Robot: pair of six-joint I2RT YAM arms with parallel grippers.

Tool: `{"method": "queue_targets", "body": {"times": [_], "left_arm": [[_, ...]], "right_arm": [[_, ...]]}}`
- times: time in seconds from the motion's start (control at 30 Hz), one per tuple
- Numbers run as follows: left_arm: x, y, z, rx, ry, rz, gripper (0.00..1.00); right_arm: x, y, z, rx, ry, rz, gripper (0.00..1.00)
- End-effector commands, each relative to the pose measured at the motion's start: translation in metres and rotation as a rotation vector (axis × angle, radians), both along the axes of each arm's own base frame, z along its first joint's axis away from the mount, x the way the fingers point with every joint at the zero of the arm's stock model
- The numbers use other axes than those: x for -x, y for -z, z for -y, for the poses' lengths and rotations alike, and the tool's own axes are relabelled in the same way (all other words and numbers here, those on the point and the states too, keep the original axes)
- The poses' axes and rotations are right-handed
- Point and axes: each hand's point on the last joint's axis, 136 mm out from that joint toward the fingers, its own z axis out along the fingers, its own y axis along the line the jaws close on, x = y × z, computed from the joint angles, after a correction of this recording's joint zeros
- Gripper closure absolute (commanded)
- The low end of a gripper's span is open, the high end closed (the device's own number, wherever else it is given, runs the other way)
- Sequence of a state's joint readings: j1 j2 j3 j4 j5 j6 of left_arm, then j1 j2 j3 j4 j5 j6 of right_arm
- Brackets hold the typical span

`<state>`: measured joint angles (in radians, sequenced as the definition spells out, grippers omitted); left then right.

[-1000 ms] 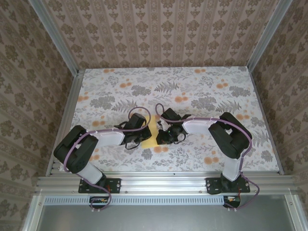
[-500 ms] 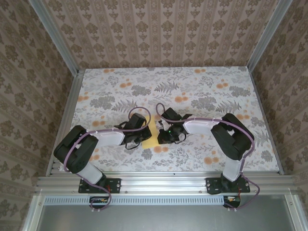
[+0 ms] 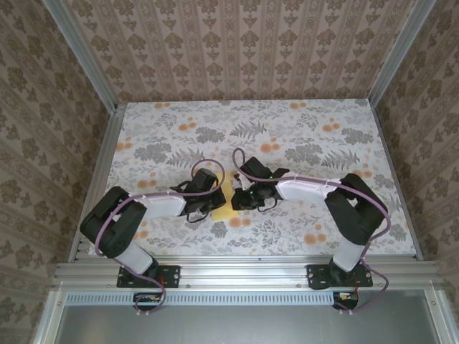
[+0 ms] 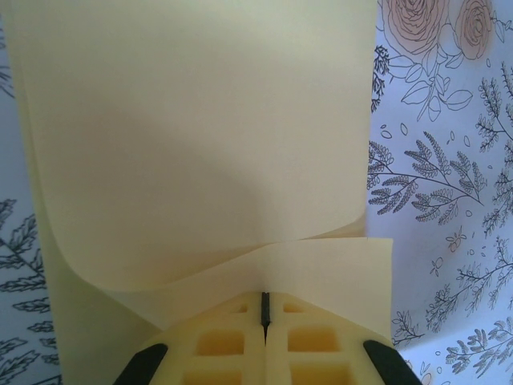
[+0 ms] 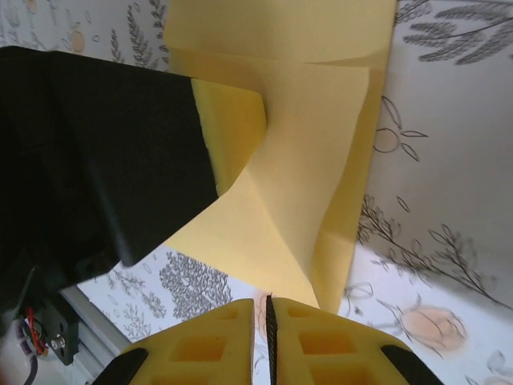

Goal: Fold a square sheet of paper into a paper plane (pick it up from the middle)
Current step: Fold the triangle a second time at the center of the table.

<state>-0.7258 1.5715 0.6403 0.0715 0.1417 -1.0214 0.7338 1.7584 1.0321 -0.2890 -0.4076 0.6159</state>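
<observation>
The square sheet of paper point(image 3: 224, 210), pale yellow, lies between the two grippers on the floral table, partly folded over itself. In the left wrist view the paper point(image 4: 200, 120) curls back in a big flap, and its lower layer runs into the tips of my left gripper point(image 4: 264, 295), which is shut on it. My left gripper point(image 3: 213, 201) stays low at the table; its yellow fingers point(image 5: 232, 120) pinch the paper's lower layer. My right gripper point(image 5: 268, 301) point(image 3: 239, 201) has its jaws almost together, right at the sheet's near edge; a pinch is not visible.
The table carries a printed pattern of grey leaves and small orange flowers point(image 3: 315, 236). Aluminium rails point(image 3: 237, 269) border the near edge, and wallpapered walls close the other sides. Both arms' cables loop above the wrists.
My right arm has raised its gripper a little, keeping it close to the paper's edge. The left arm and the paper stay where they were.
</observation>
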Motion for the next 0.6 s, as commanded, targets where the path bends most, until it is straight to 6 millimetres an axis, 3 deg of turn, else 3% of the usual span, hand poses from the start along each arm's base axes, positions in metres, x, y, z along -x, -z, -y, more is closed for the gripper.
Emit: {"method": "queue_targets", "body": {"times": [0.0, 0.23, 0.57], "left_arm": [[0.015, 0.026, -0.018, -0.088, -0.02, -0.081, 0.94], [0.015, 0.025, -0.018, -0.086, -0.02, -0.08, 0.94], [0.015, 0.026, -0.019, -0.09, -0.024, -0.081, 0.94]], "right_arm": [[-0.004, -0.001, -0.015, -0.038, 0.007, -0.032, 0.87], [-0.005, 0.007, -0.022, -0.052, 0.006, -0.063, 0.87], [-0.001, 0.037, -0.006, 0.049, 0.037, -0.108, 0.87]]}}
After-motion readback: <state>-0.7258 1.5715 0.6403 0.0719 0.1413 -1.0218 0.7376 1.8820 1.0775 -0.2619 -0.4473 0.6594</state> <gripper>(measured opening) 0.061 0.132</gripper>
